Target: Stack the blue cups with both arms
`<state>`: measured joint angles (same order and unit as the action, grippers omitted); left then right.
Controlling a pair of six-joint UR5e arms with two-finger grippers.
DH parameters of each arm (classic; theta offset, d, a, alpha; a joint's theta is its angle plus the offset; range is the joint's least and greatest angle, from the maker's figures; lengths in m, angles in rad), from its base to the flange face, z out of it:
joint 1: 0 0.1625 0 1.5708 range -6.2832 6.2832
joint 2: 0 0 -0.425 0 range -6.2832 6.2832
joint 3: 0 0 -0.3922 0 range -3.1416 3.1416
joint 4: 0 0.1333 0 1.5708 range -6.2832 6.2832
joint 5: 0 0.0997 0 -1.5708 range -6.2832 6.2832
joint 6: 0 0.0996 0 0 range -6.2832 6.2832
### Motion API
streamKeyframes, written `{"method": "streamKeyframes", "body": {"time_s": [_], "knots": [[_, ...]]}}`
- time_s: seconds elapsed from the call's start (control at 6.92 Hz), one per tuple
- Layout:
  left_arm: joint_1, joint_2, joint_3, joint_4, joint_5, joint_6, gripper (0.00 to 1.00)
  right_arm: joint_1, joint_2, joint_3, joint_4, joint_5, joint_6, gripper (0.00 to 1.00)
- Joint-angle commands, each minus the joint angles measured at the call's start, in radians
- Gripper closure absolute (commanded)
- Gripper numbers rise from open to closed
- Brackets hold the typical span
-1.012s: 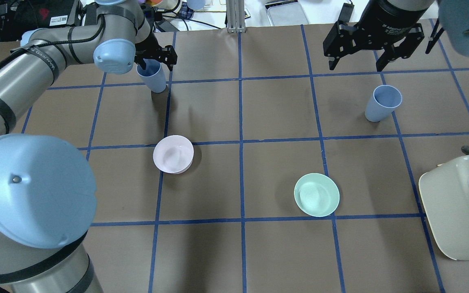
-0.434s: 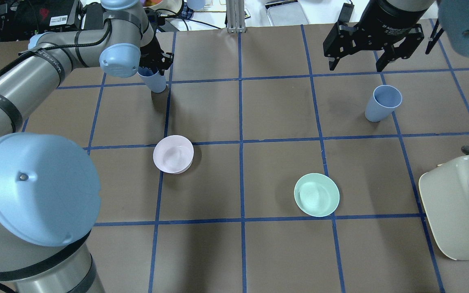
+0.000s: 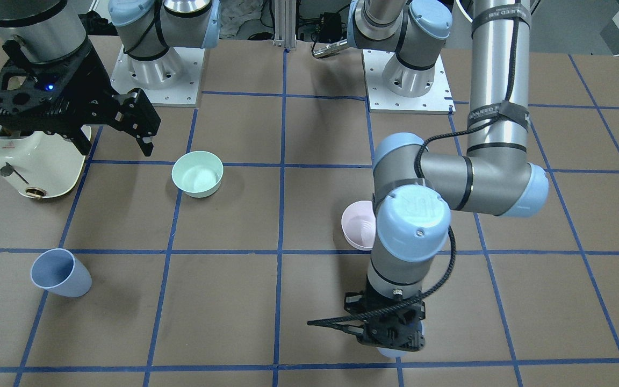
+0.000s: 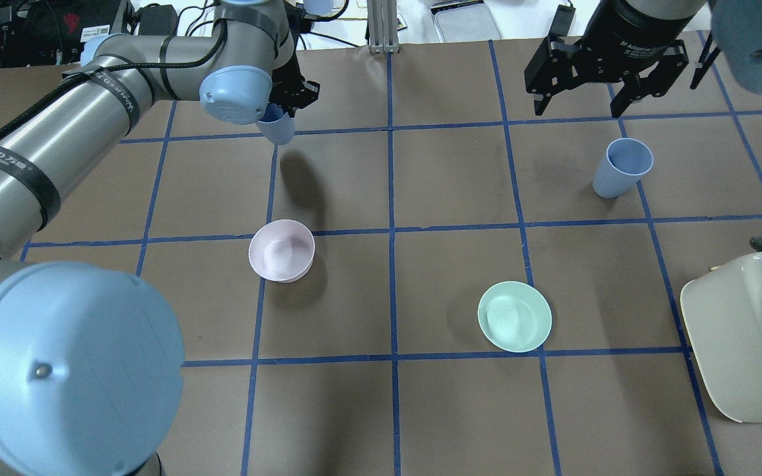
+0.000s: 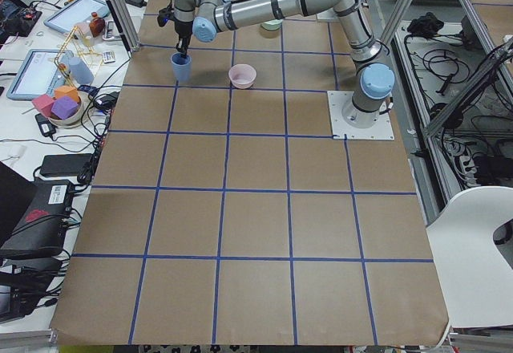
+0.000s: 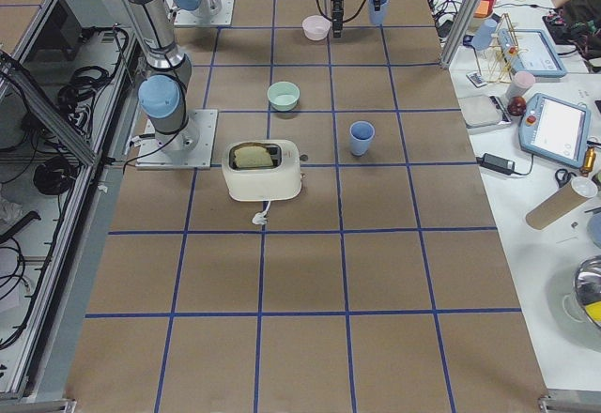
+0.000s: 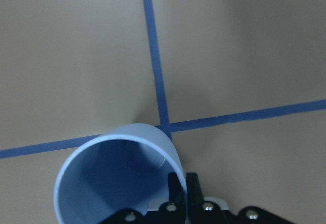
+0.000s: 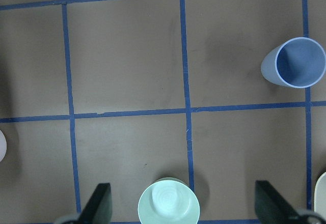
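Two blue cups are in play. One blue cup [image 7: 117, 180] is held by the left gripper [image 7: 181, 186], whose two fingers are pinched close together on the cup's wall, one inside the rim and one outside. It hangs mouth-up off the table [image 4: 460, 410], with its shadow cast apart from it on the brown paper. The other blue cup [image 4: 621, 168] stands upright and alone on the robot's right side of the table, touching nothing. The right gripper [image 4: 577, 106] hovers beyond it, fingers spread wide and holding nothing.

Two bowls sit on the table as well: one pale pink bowl [image 4: 282, 251] and one mint-green bowl [image 4: 514, 316], well apart from each other. Both lie on the robot's side of the line between the two cups, not on it. One cream toaster [image 4: 745, 344] sits on the table's right side, nearer the robot than the standing cup. Blue tape marks the table in squares
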<state>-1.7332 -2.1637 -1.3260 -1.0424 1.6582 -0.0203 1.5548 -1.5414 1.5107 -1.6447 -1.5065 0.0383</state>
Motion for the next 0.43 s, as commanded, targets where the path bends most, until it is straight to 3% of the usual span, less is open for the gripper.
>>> {"method": "streamKeyframes", "body": {"time_s": [0.0, 0.29], "knots": [[-0.139, 0.036, -0.050, -0.031, -0.058, -0.296, 1.00, -0.001, 0.000, 0.000, -0.012, -0.001, 0.000, 0.00], [-0.201, 0.036, -0.071, -0.120, -0.116, -0.349, 1.00, -0.001, 0.000, 0.002, -0.014, -0.003, -0.001, 0.00]]}}
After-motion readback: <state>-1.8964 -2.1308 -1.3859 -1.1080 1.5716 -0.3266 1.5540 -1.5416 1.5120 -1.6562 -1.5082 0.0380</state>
